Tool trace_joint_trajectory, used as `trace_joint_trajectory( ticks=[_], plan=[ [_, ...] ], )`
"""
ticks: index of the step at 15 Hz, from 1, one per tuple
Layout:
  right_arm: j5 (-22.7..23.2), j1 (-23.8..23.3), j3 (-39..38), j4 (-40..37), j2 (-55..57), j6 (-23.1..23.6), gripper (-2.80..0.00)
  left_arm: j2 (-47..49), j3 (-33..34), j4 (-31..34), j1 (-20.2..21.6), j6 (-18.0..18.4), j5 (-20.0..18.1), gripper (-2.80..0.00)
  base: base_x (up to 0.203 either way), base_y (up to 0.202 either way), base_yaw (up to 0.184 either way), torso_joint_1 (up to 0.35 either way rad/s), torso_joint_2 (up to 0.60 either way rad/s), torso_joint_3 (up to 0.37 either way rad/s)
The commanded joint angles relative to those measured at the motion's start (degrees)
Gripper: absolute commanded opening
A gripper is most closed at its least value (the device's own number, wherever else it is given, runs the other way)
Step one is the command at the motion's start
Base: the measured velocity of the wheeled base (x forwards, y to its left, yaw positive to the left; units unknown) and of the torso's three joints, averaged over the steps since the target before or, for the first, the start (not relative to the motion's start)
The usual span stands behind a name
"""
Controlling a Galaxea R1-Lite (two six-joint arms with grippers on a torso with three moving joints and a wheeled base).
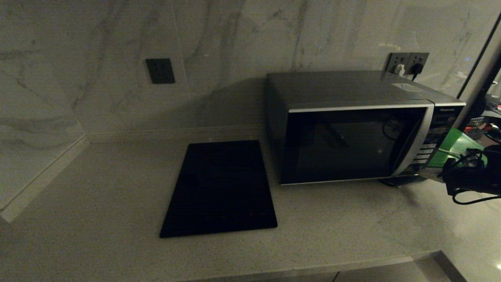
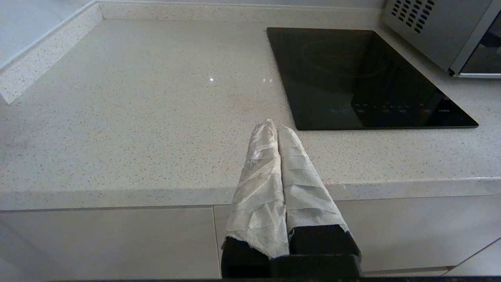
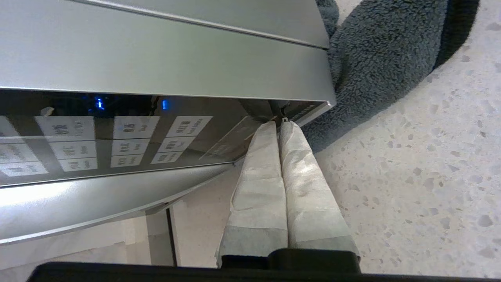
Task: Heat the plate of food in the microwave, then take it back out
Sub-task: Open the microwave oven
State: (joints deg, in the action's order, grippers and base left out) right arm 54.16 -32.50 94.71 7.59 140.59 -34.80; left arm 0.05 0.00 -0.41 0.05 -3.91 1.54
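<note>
In the head view the microwave (image 1: 354, 129) stands on the counter (image 1: 98, 203) at about 3 o'clock from the middle, with its dark glass door closed. The plate of food does not show in any view. A flat black panel (image 1: 219, 190) lies on the counter just beside the microwave, at its 9 o'clock. The right arm (image 1: 475, 172) comes in at the far 3 o'clock edge, close to the button panel (image 1: 428, 149), and something green (image 1: 456, 147) shows behind it. Two wall sockets (image 1: 407, 62) with plugs sit above the microwave at 1 o'clock.

In the left wrist view the left tool (image 2: 274, 127) hangs over the front edge of the counter, clenched on nothing, its two wrapped fingers (image 2: 260, 172) pressed together. The black panel (image 2: 364, 78) lies ahead of it, apart from it.

In the right wrist view the right tool (image 3: 278, 124) is also clenched and holds nothing; its tips are at the lower corner of the microwave's button panel (image 3: 117, 137). A dark grey towel (image 3: 375, 58) lies under that corner of the microwave (image 3: 156, 51).
</note>
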Motion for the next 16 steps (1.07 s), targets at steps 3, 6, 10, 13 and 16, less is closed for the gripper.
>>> trace_joint_trajectory(
  ticks=[3, 6, 10, 13, 16],
  plan=[
    [0.51, 0.91, -0.05, 0.23, -1.59, -0.18, -2.8, 0.04, 0.0, -0.02, 0.04, -0.04, 0.05, -2.8, 0.0, 0.0, 0.0, 0.0, 0.0, 0.0],
    [0.51, 1.67, -0.14, 0.23, -2.43, -0.18, -2.8, 0.04, -0.01, -0.02, -0.04, -0.04, 0.05, -2.8, 0.0, 0.0, 0.0, 0.0, 0.0, 0.0],
    [0.42, 2.27, -0.15, 0.23, -1.56, -0.18, -2.8, 0.04, 0.0, -0.02, -0.03, -0.04, 0.05, -2.8, 0.0, 0.0, 0.0, 0.0, 0.0, 0.0],
    [0.4, 1.31, -1.45, 0.23, -3.66, -0.18, -2.8, 0.04, 0.0, -0.02, 0.03, -0.04, 0.05, -2.8, 0.0, 0.0, 0.0, 0.0, 0.0, 0.0],
    [0.13, -2.52, -4.57, 0.04, -9.21, 0.18, -2.8, 0.04, 0.0, -0.02, 0.02, -0.04, 0.05, -2.8, 0.0, 0.0, 0.0, 0.0, 0.0, 0.0]
  ],
)
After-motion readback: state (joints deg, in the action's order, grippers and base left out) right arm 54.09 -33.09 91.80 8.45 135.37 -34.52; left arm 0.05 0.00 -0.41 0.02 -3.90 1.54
